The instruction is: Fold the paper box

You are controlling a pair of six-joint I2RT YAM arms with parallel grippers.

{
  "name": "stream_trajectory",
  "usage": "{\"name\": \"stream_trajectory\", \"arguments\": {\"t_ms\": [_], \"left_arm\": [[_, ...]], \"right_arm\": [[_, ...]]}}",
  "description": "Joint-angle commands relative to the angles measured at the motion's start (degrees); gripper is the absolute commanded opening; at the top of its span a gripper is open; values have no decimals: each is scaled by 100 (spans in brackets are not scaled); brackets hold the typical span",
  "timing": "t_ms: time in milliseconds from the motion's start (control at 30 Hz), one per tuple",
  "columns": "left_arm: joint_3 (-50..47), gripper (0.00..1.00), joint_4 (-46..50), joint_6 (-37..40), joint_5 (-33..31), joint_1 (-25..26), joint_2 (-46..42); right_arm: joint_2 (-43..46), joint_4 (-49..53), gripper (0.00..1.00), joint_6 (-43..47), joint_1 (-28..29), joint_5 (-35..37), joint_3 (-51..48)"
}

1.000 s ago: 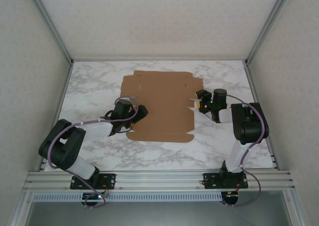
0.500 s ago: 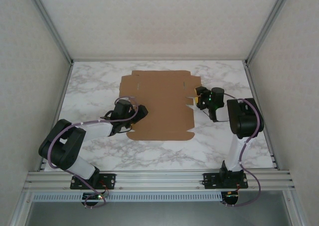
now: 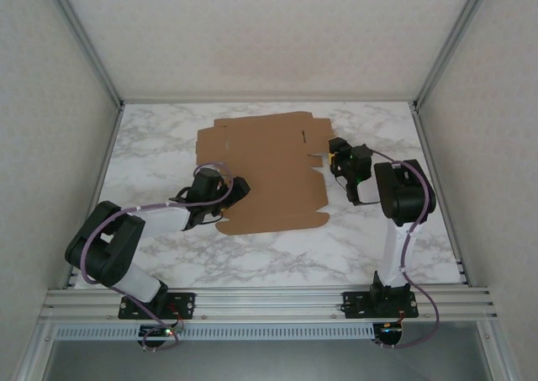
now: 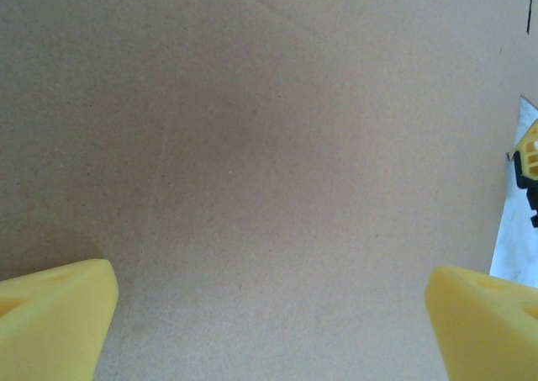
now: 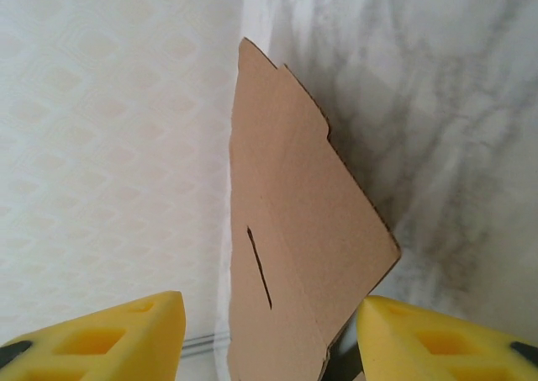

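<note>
Flat brown cardboard mailer blank on marble table. Left pincer spread wide above it; right pincer apart, straddling raised side flap, unclamped

The paper box is lying as an unfolded blank of plain brown cardboard on the marble table, around the middle and a little toward the far side, turned slightly askew. Small tabs are sticking out along its edges. At its right side, one flap with a narrow slit is rising off the table at a tilt.
</note>
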State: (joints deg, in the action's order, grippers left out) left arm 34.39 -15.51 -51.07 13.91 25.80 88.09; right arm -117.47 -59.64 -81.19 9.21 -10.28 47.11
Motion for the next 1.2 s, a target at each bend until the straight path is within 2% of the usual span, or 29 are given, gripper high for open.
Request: {"name": "stream_trajectory", "arguments": {"t_ms": [0,133,500,633,733,1000,1167], "left_arm": [[-244,94,536,-29,10,48,138],[-240,94,514,-17,30,65,190],[-237,93,540,44,35,144,223],[-238,92,565,71,24,162,242],[-237,92,566,71,23,162,259],[-209,92,609,79,-11,162,243],[-143,98,752,27,-53,162,-62]], "right_arm": [[-210,-644,57,161,-20,140,384],[-419,-800,57,39,53,-52,617],[-1004,-1287,43,-292,221,-398,1261],[-1123,-1296,34,-310,225,-360,1441],[-1230,-1279,22,-310,230,-449,1628],[-1218,-1200,1,-123,228,-397,1576],[-854,-1014,0,178,145,-317,1290]]}}
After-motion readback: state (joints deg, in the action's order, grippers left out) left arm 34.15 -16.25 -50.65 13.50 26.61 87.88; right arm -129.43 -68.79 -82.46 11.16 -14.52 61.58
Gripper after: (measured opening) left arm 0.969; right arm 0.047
